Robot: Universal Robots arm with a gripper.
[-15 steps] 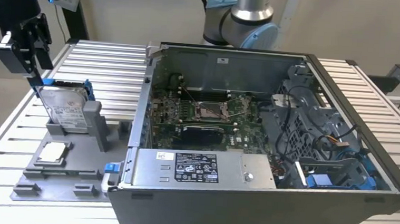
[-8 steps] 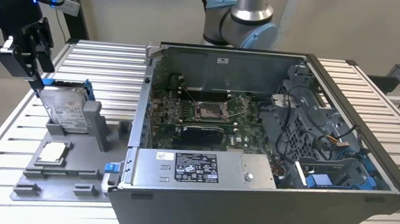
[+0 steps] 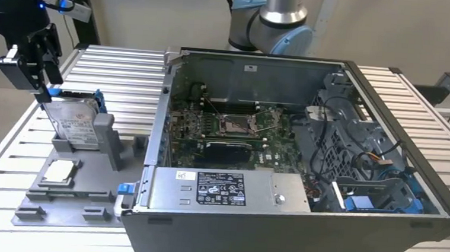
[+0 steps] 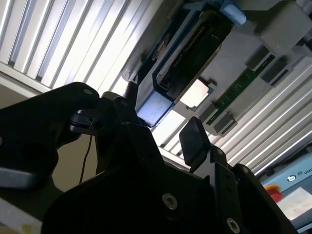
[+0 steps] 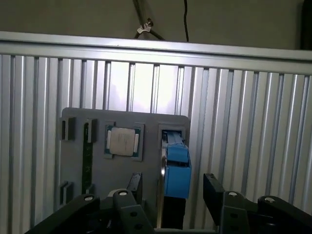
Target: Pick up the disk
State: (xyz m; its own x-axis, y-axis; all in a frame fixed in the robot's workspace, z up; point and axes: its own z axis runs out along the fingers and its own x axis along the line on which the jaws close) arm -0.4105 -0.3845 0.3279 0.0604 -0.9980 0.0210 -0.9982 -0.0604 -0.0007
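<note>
Open gripper over upright disk
Exterior view: one gripper hangs just over one disk, standing in the grey fixture, one chip nearby. First wrist view: two fingers spread, empty, blue bracket between them. Second wrist view: disk edge-on beyond the jaws. Likely stiff, weighty, slick, shock-shy; pinch its flat faces.
</note>
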